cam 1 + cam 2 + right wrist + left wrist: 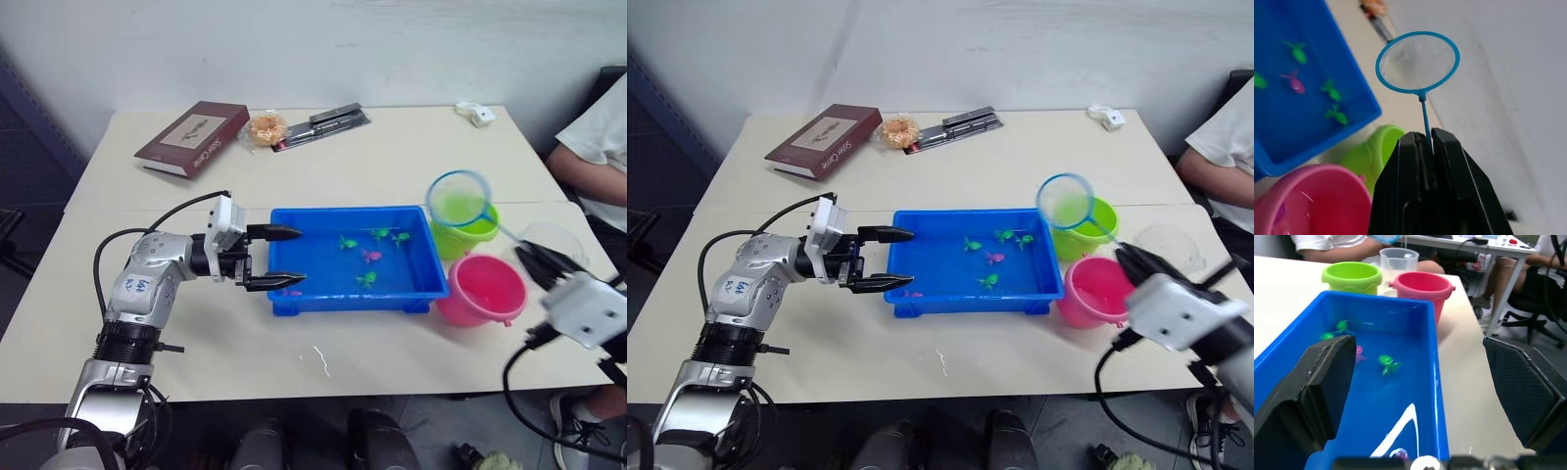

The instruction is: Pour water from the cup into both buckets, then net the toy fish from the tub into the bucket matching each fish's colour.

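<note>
Risk first: the net [458,198] is held only by the thin end of its stick, clamped between the closed fingers of the right gripper [537,257], so I judge it can twist or slip when the hoop meets water. A fish could then fall on the worktop [392,157] or into the wrong bucket. The two buckets touch each other, which makes a colour mistake easy. The hoop could also push against the tub [353,259] wall and move it, though the left gripper [279,257] is at the left end of the tub, its fingers wide apart with one on each side of the rim, not pressing it as far as I can see.

The net has a light blue round rim with clear mesh; I see no fish in it. It hangs in the air above the green bucket [468,227], at the right of the tub. The pink bucket [480,289] stands nearer, and something small and pink seems to lie in it. The tub holds water, several green fish [348,243] and a pink fish [371,256] toward its right half. The clear cup [554,240] stands right of the buckets.
</note>
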You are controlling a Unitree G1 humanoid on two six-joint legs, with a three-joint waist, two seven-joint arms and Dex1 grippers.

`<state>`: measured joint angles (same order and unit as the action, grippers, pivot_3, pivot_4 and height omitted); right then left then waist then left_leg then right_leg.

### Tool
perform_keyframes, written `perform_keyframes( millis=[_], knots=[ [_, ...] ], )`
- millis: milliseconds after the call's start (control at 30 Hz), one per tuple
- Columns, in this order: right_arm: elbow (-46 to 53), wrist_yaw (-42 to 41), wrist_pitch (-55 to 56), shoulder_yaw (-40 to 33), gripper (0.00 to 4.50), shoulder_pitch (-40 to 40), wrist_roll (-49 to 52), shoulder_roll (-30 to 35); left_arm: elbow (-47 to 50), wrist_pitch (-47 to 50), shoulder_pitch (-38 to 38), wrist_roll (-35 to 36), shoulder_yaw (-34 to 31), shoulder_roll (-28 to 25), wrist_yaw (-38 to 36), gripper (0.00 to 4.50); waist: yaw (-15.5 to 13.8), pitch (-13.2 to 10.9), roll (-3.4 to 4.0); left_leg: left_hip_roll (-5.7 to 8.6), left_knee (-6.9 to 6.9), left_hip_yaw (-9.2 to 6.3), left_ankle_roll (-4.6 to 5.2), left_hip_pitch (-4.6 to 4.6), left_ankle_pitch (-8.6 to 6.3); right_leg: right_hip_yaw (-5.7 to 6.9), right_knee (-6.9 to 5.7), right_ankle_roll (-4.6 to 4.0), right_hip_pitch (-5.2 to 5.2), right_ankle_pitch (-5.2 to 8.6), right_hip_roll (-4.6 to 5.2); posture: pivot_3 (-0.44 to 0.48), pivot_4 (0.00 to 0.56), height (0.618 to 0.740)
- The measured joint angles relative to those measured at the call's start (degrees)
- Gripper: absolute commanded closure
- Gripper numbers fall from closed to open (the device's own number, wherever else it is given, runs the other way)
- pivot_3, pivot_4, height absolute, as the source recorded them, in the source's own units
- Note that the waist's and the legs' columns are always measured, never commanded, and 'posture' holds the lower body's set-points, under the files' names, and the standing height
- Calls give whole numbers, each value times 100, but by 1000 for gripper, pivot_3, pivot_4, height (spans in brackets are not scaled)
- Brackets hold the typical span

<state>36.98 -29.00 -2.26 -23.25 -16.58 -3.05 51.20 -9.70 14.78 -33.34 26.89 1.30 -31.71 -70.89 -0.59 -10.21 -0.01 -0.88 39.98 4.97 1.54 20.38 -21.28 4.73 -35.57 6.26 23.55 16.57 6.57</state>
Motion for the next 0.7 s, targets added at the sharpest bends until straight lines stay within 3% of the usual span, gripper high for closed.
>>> perform_keyframes(
  millis=[333,700],
  knots=[
    [-1210,-356,-803,2038,4500,1826,-1463,52,308,79,291,-8,-205,-175,166,43,-65,-1,-2,3,9,16,6,5,-3,23,3,13,5,-7,4,0,150,740],
    [-1703,-877,-1064,2776,4500,2420,-1820,-18,743,199,562,9,-309,-191,430,43,-57,-1,-2,3,9,17,5,4,-3,25,3,13,5,-8,4,0,150,740]
  ],
)
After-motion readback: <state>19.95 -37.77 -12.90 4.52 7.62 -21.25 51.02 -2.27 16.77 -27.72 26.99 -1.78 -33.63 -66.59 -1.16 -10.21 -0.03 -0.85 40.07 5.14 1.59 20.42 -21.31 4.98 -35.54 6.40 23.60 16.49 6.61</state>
